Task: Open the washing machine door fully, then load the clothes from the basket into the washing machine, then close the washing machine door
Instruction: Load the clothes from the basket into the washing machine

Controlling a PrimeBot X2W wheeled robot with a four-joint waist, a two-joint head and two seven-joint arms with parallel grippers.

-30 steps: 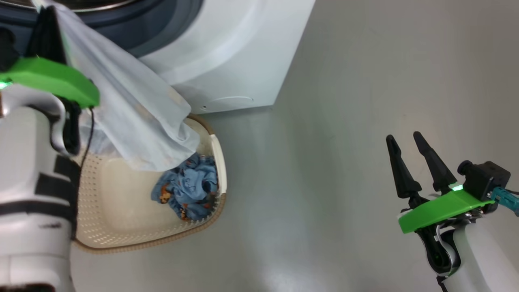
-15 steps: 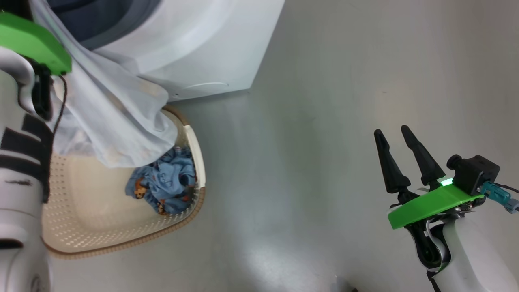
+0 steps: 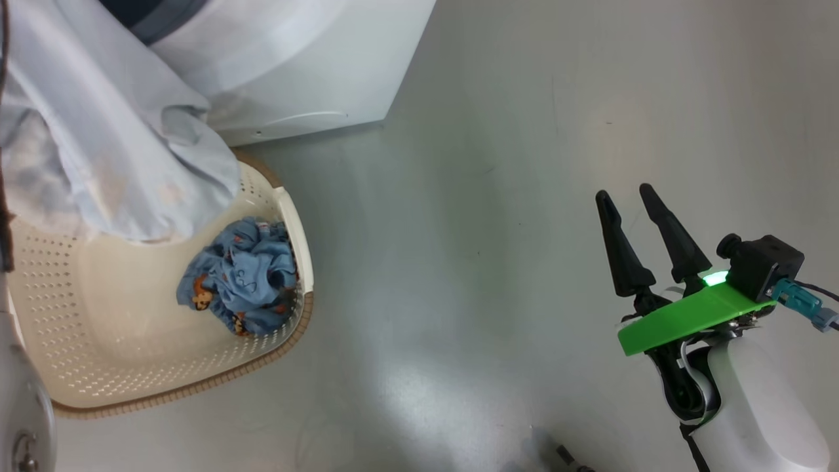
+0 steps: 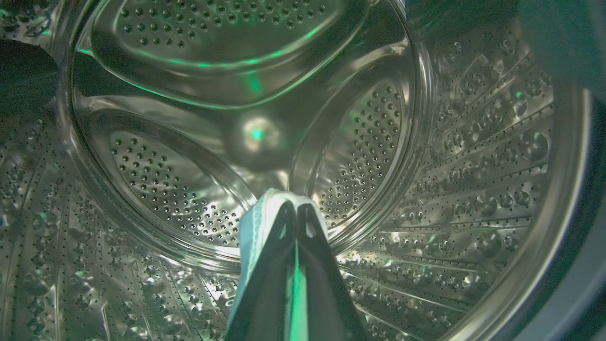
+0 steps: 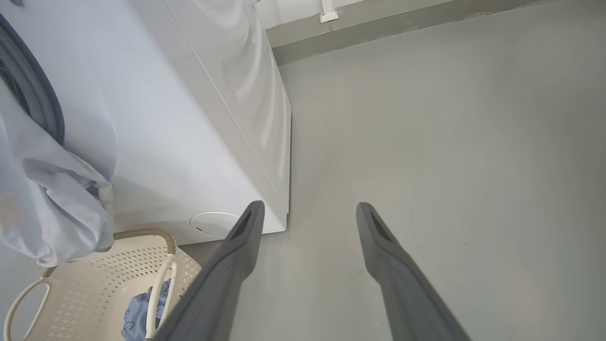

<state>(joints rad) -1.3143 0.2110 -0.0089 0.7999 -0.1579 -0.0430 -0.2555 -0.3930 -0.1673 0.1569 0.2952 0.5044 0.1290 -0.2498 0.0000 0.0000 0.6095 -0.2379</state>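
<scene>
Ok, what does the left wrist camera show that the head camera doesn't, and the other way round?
Left wrist: the steel drum from inside, and the left gripper shut on an edge of the pale garment. Head: the basket with the blue printed garment in it, the open right gripper, the floor. Both: the pale garment and the washing machine.

Washer (image 3: pixel 295 65): far left, standing on the floor (image 3: pixel 498 196).
Basket (image 3: pixel 98 314): on the floor just before the washer's front; contact cannot be told.
Bunched garment (image 3: pixel 239 282): in the basket, against its right wall.
Hanging garment (image 3: pixel 111 144): runs from the washer's mouth down over the basket's rear edge, its top end nipped in the left pincer (image 4: pixel 296 208), which sits inside the drum (image 4: pixel 189 166).
Right pincer (image 3: pixel 624 194): well to the right, over the floor, apart from washer and basket.
</scene>
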